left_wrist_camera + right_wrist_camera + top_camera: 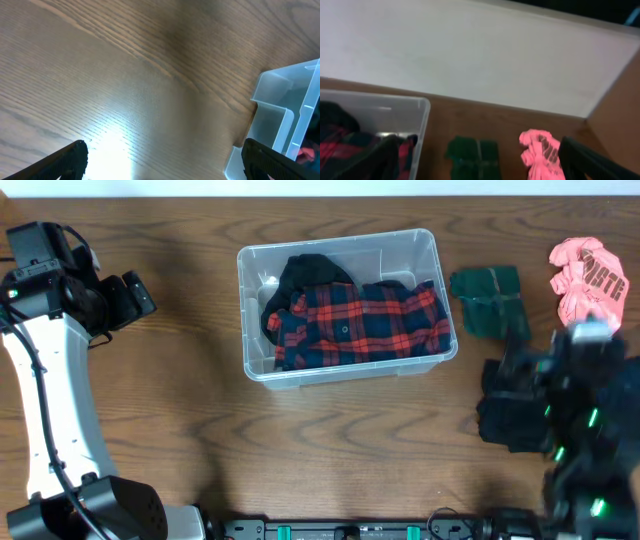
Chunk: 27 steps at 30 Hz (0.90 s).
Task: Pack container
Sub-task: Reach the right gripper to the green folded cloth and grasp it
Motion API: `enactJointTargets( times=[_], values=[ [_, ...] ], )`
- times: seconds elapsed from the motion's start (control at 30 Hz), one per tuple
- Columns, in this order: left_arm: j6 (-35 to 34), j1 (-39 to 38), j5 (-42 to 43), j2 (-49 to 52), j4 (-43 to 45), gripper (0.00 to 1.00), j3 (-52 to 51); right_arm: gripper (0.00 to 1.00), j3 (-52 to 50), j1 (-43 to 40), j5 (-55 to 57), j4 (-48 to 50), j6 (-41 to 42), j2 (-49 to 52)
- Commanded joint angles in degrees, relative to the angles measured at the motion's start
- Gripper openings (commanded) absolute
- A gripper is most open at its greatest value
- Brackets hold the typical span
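Clear plastic container [243, 310] sits mid-tabletop [330, 450], long axis left to right, holding a red plaid shirt [370, 325]. The left end effector [165, 145] hovers to its left, fingers spread. The right end effector [480, 142], also spread, is nearer the unpacked green cloth [488, 300].

We see a brown wooden table [330, 440] with a clear grain. Near its middle lies a rumpled red-and-navy plaid shirt [360, 325], and a black garment [305, 272] touches its upper left side. To the right of these sits a dark green folded cloth [488, 300]. Further right, near the table's far corner, lies a crumpled pink garment [588, 280] with dark lettering. Below the green cloth we make out a dark heap [500, 420], blurred and partly hidden. A white wall [470, 55] stands behind the table.
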Motion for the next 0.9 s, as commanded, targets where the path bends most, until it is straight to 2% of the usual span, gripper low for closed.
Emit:
enactJointTargets(
  times=[0.0, 0.23, 0.43, 0.63, 0.73, 0.83, 0.87],
  values=[
    [-0.28, 0.20, 0.48, 0.35, -0.57, 0.98, -0.50, 0.99, 11.93, -3.28, -5.66, -4.28, -1.25, 13.79],
    [-0.26, 0.20, 0.48, 0.35, -1.64, 0.98, -0.50, 0.99, 30.60, -8.92, -22.67, -12.96, -1.16, 37.33],
    [-0.26, 0.20, 0.48, 0.35, -2.27, 0.98, -0.50, 0.99, 31.32, -9.62, -23.26, -14.29, -0.98, 45.97],
    [-0.24, 0.20, 0.48, 0.35, -2.51, 0.98, -0.50, 0.99, 31.32, -14.01, -23.30, -16.81, 0.09, 52.76],
    [-0.24, 0.20, 0.46, 0.35, -2.51, 0.98, -0.50, 0.99, 31.32, -16.68, -23.69, -18.14, -1.55, 56.78],
    [-0.07, 0.20, 0.42, 0.35, -2.51, 0.98, -0.50, 0.91, 31.32, -18.82, -27.87, -18.91, -7.26, 60.85],
    [-0.07, 0.20, 0.42, 0.35, -2.54, 0.98, -0.50, 0.91, 31.32, -19.19, -28.65, -18.95, -8.39, 61.77]
  ],
)
